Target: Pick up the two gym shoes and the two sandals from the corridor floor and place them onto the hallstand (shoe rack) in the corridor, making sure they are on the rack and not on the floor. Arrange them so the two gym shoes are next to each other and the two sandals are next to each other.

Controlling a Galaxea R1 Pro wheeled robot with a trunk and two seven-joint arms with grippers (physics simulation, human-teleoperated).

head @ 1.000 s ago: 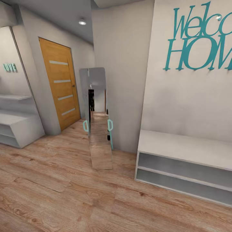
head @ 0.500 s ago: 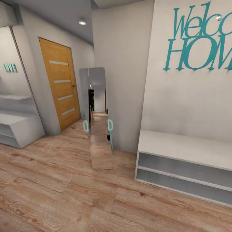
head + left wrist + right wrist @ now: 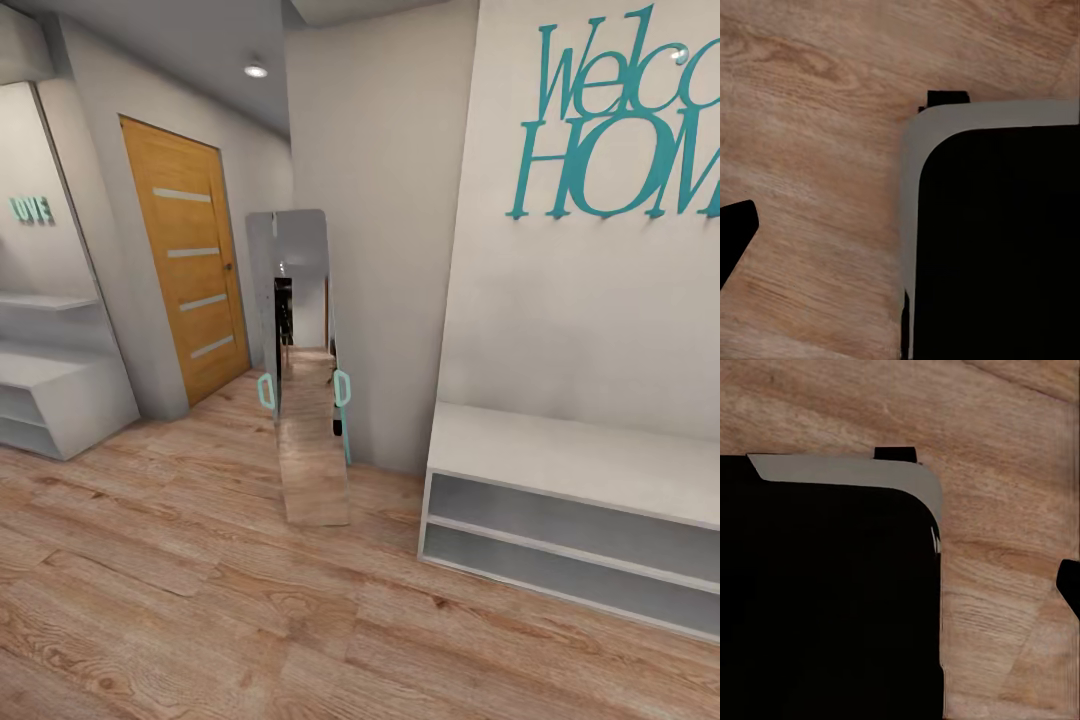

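Observation:
The gym shoes and the sandals are out of view. The hallstand [image 3: 55, 400], a low pale-grey unit with a slanted end, stands at the far left under teal LOVE letters [image 3: 30, 208]. Wood-plank corridor floor [image 3: 200, 600] spreads in front of me. In the left wrist view one dark fingertip [image 3: 735, 236] of my left gripper hangs over the planks, beside my black, grey-edged base [image 3: 997, 240]. In the right wrist view a dark fingertip [image 3: 1069, 585] of my right gripper sits far out at the edge, next to the same base [image 3: 825, 600]. Neither gripper holds anything.
A straight-sided white bench [image 3: 570, 520] stands at the right under teal "Welcome HOME" lettering [image 3: 620, 120]. A tall standing mirror [image 3: 305, 400] leans at the wall corner ahead. An orange wooden door [image 3: 190, 260] is shut on the left wall beyond the hallstand.

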